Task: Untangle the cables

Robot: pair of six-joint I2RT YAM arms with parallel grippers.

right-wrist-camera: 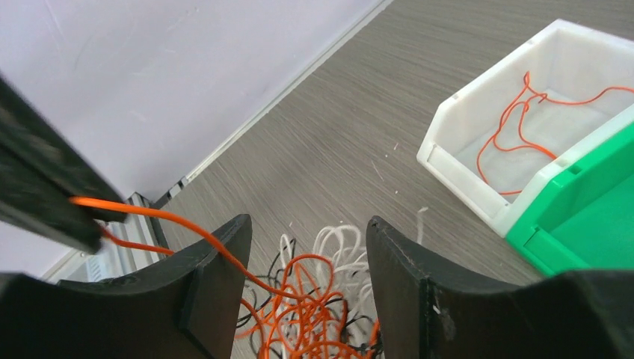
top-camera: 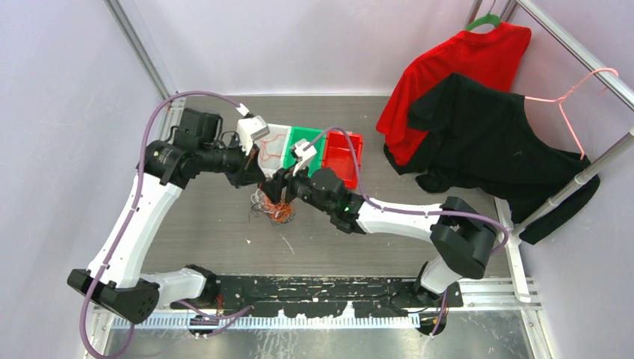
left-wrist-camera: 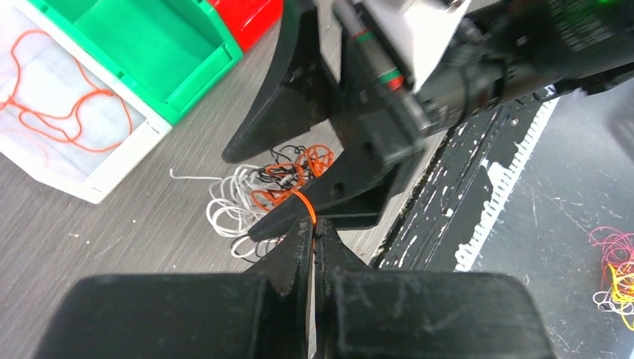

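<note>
Left gripper point(left-wrist-camera: 312, 228) jaws pinch a thin orange wire strand point(right-wrist-camera: 172, 223) leading into the curly orange-white-black wire clump point(right-wrist-camera: 314, 307) just below the open jaws of the right gripper point(right-wrist-camera: 306, 232).

Overhead camera looks down across the table point(top-camera: 217, 224); both wrist cameras closely share the cables point(right-wrist-camera: 303, 295).

Two white-and-black arms, mounted as a pair.
The left arm point(top-camera: 138, 217) and right arm point(top-camera: 392, 217) have white link shells, black joint housings, thick purple cables point(top-camera: 202, 93), tapered black gripper fingers point(left-wrist-camera: 288, 262) and a small green light point(top-camera: 345, 203).
</note>
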